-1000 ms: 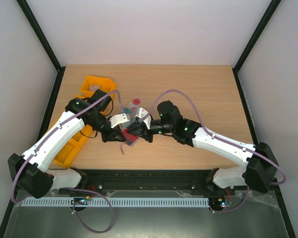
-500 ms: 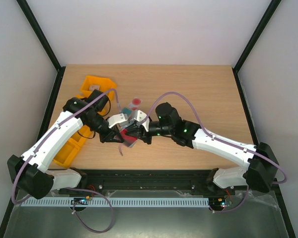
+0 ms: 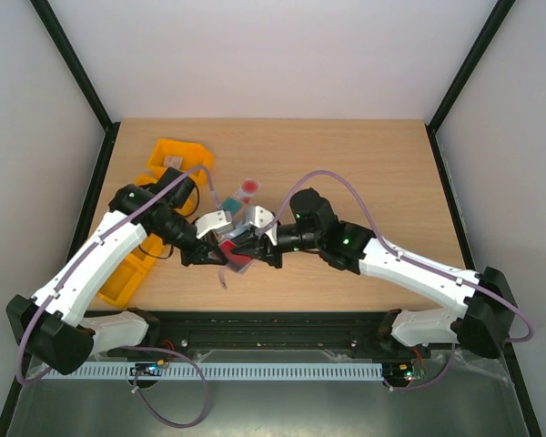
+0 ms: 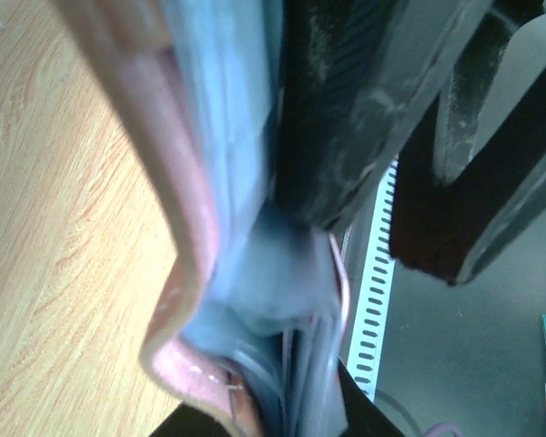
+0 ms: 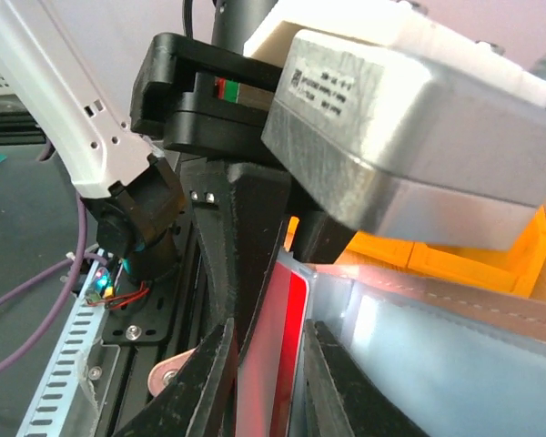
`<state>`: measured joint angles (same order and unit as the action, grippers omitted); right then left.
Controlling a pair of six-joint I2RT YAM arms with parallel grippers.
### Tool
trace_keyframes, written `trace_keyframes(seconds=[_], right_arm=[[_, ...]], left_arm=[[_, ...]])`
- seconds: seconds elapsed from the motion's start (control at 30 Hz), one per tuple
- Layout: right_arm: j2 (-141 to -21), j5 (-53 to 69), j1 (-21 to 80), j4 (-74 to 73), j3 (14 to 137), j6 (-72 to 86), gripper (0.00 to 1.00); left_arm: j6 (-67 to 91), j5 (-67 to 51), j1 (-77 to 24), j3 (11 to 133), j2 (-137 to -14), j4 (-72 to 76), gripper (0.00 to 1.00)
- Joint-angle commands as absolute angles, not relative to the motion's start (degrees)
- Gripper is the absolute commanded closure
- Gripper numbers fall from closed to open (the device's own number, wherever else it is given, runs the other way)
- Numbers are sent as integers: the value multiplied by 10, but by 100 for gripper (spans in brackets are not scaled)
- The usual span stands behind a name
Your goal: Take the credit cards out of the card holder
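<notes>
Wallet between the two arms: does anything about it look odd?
Yes. The reddish-brown folding card holder is held above the wooden table, clamped in the left tool, its cover bent and curled rather than flat.

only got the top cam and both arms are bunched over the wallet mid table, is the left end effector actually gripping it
Observer: Yes. The left wrist view shows the left end effector shut on the bent reddish-brown folding card holder, its grey-blue lining squeezed against a dark finger.
Operator: and the right one, got a card
Observer: The right wrist view shows a thin red panel between the fingers of the right end effector. Card or holder flap, pinched or not, I cannot tell.
Operator: anything beside those fingers
Observer: A stitched grey-blue pocket edge runs right alongside them.
</notes>
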<state>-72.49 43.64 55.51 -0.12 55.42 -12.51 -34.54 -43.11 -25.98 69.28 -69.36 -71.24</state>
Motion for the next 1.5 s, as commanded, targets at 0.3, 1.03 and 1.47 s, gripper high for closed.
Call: trace_keyframes(seconds=[0.3, 1.03, 1.47], right_arm=[[-692, 432, 581, -42, 526, -93, 78], [-634, 163, 502, 46, 478, 60, 1], [-642, 400, 497, 140, 464, 87, 80]], left_arm=[[-336, -454, -256, 643, -674, -554, 98], [-364, -522, -240, 633, -670, -594, 98], [-397, -554, -214, 640, -660, -621, 98]])
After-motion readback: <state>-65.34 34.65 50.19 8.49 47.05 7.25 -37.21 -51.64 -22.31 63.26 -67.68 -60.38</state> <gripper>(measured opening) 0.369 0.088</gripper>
